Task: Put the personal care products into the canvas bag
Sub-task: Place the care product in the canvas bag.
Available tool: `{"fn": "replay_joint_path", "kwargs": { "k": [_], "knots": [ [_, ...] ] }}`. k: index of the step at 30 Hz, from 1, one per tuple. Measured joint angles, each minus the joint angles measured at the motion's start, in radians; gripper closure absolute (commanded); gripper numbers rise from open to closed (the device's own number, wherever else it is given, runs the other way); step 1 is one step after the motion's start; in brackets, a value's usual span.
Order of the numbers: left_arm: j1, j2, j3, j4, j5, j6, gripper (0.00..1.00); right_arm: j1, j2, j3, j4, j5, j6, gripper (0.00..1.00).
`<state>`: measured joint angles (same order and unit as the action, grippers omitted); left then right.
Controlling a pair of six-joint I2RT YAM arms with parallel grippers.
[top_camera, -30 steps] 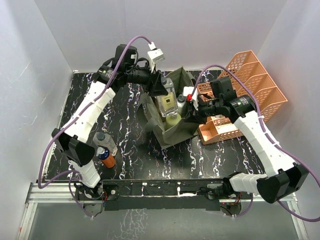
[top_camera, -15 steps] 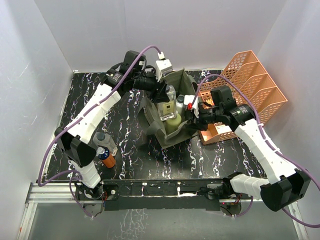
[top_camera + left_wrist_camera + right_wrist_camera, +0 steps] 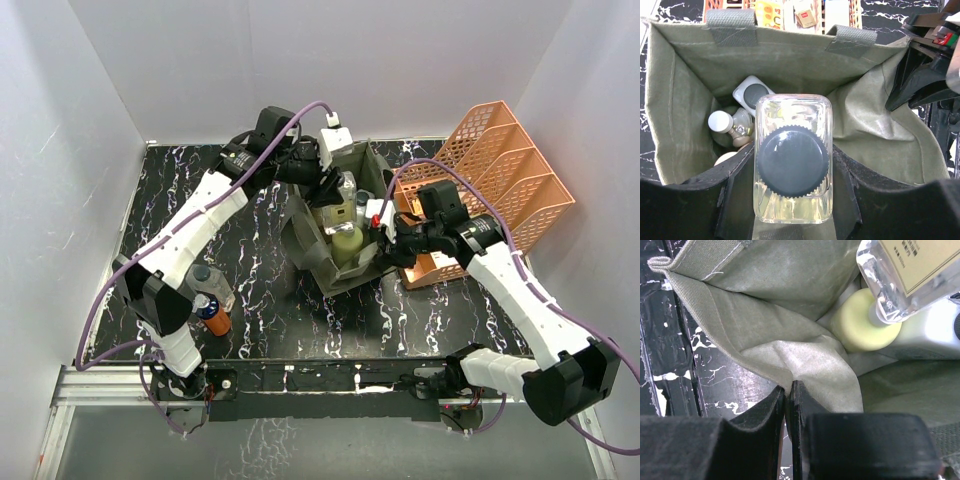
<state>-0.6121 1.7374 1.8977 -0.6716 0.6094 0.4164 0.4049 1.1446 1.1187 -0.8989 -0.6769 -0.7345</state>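
The olive canvas bag [image 3: 308, 252] stands open at mid-table. My left gripper [image 3: 338, 188] hangs over its mouth, shut on a clear square bottle [image 3: 792, 160] with a black ribbed cap; both fingers press its sides just above the bag's opening [image 3: 880, 135]. Inside lie a pale yellow bottle [image 3: 865, 325], a white grey-capped one [image 3: 754, 92] and a small white-capped one [image 3: 720, 121]. My right gripper [image 3: 788, 390] is shut on the bag's right rim [image 3: 780, 285], pinching the fabric. A clear grey-capped bottle [image 3: 208, 283] and an orange bottle [image 3: 212, 312] stand at the front left.
An orange lattice organizer [image 3: 505, 165] stands at the back right, with a low orange tray [image 3: 440, 265] of small items just right of the bag. White walls close in on three sides. My left arm's base is beside the two loose bottles.
My left gripper has lowered the clear bottle slightly, over the bag's mouth. The right gripper has kept its pinch on the rim and come down slightly.
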Motion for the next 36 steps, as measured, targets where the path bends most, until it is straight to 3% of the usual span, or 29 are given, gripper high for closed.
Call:
{"fn": "replay_joint_path", "kwargs": {
  "k": [18,27,36],
  "knots": [
    [-0.026,0.0,0.008,-0.005,-0.014,0.038,1.0,0.0,0.082,0.229,-0.047,-0.004,0.022,0.9],
    [-0.026,0.009,0.089,-0.16,0.013,0.035,1.0,0.0,0.106,0.26,-0.06,-0.005,0.029,0.9],
    [-0.027,0.009,0.085,-0.162,0.101,-0.047,1.0,0.0,0.11,0.267,-0.07,-0.007,0.029,0.9]
  ]
}}
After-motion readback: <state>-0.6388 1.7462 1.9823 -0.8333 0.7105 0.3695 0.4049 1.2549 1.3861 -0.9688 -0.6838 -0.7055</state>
